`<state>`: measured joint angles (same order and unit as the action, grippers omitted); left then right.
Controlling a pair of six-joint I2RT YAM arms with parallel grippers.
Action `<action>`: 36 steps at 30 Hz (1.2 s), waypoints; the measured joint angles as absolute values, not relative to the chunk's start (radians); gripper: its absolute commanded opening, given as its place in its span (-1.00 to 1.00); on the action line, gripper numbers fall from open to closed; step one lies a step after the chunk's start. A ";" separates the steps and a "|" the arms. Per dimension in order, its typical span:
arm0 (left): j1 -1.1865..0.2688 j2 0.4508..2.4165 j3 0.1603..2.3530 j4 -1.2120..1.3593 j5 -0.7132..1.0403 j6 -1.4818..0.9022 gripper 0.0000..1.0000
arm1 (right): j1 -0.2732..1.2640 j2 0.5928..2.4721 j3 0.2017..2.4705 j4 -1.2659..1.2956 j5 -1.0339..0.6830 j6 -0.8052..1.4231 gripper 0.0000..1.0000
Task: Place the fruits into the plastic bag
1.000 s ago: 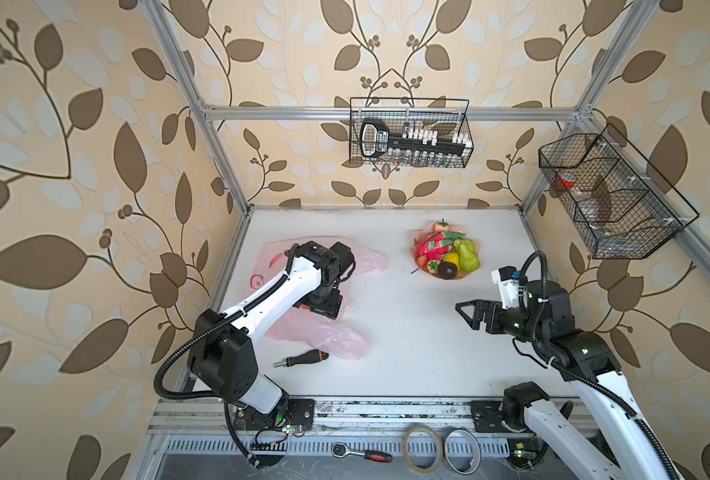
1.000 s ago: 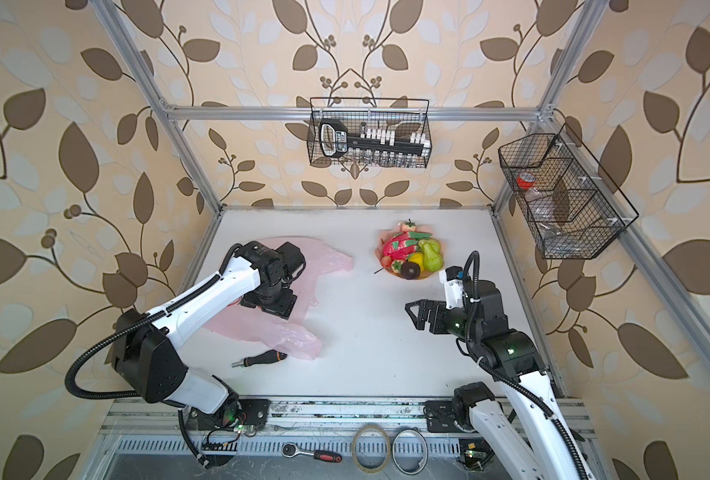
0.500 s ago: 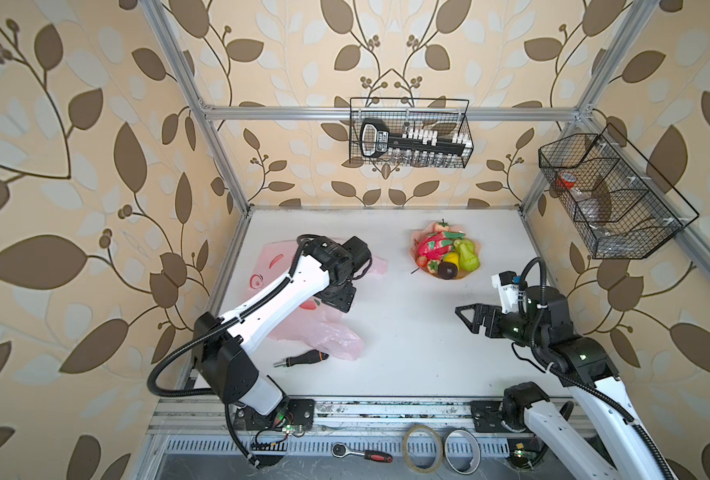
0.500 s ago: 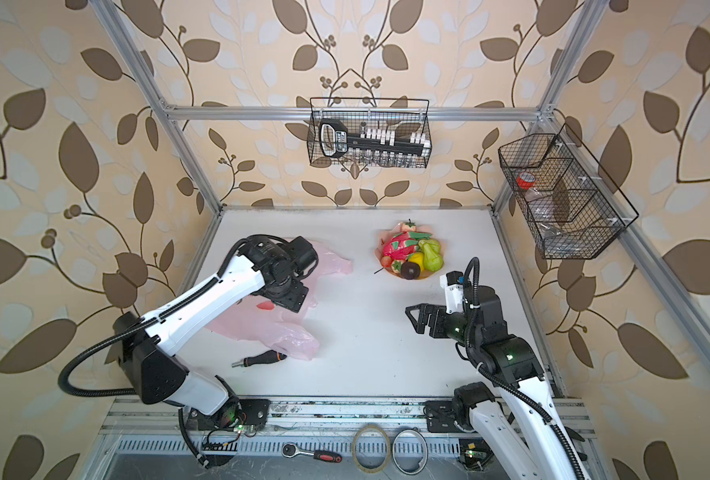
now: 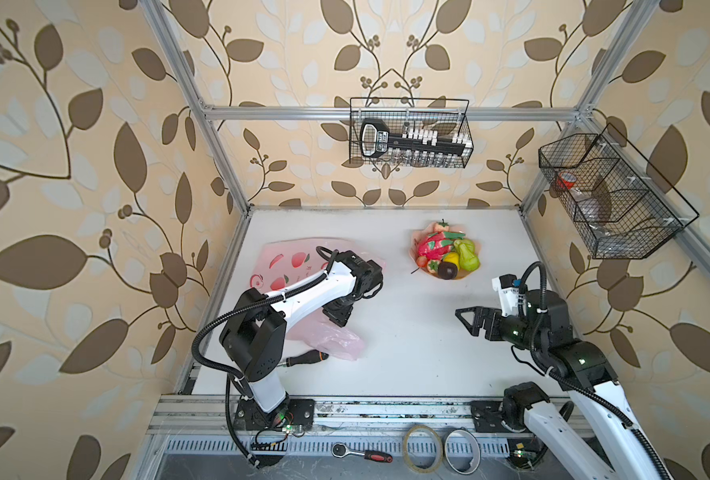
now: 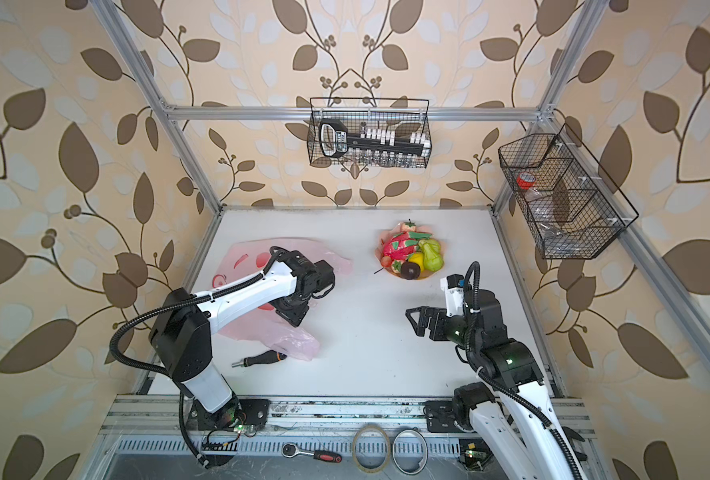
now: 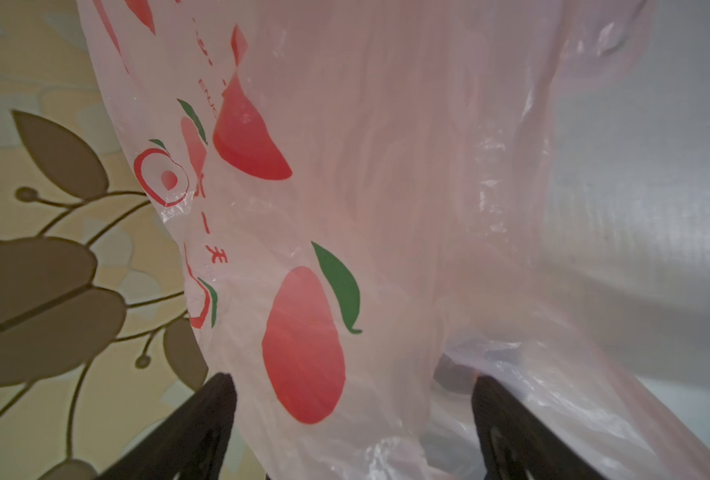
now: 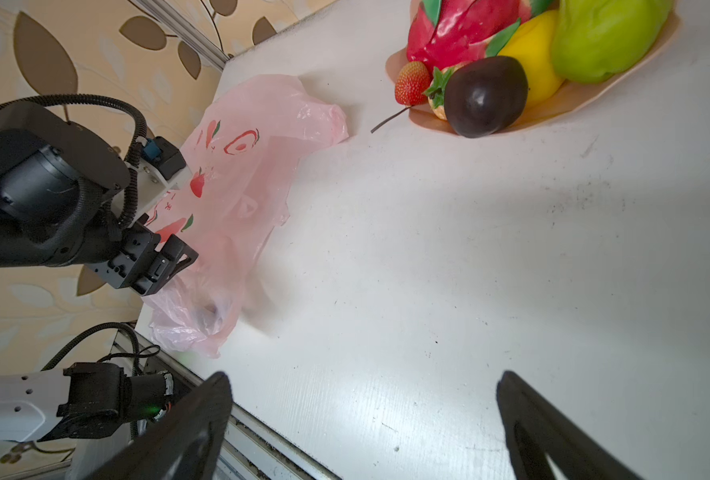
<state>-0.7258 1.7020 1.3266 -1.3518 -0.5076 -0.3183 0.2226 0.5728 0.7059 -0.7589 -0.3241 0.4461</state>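
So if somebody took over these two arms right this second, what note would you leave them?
Left gripper: open, bag film loose between its fingers, nothing clamped.
Right gripper: open, empty, over bare table.
Plastic bag: crumpled on the table, left side, under the left gripper.
Fruits: all piled on the plate, back right.
Done: no fruit visibly bagged.
To do: open the bag's mouth, then move each fruit in.

My left arm (image 5: 303,295) runs from its base toward 1 o'clock. The wrist is folded over, with the left gripper (image 5: 336,318) pointing down and back toward 7, jaws wide apart. My right arm (image 5: 581,365) comes in from 4 o'clock, with the right gripper (image 5: 469,322) tilted downward and pointing at 9 o'clock, jaws fully spread.
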 measured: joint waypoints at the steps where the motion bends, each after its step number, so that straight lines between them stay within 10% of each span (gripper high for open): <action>1: -0.726 1.703 1.317 -1.339 -0.508 -0.318 0.78 | 0.223 0.574 0.702 -0.758 -0.324 0.448 1.00; 7: -0.726 1.738 1.307 -1.287 -0.541 -0.323 0.53 | 0.223 0.582 0.699 -0.743 -0.324 0.449 1.00; 23: -0.640 1.735 1.276 -1.194 -0.553 -0.295 -0.87 | 0.223 0.596 0.688 -0.705 -0.324 0.449 1.00; 36: -0.535 1.567 1.364 -1.217 -0.380 -0.255 -1.00 | 0.221 0.763 0.692 -0.582 -0.316 0.477 1.00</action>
<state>-0.5354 1.5665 1.3643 -1.2175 -0.3801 -0.2550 0.2214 0.7631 0.6922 -0.5823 -0.3161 0.4770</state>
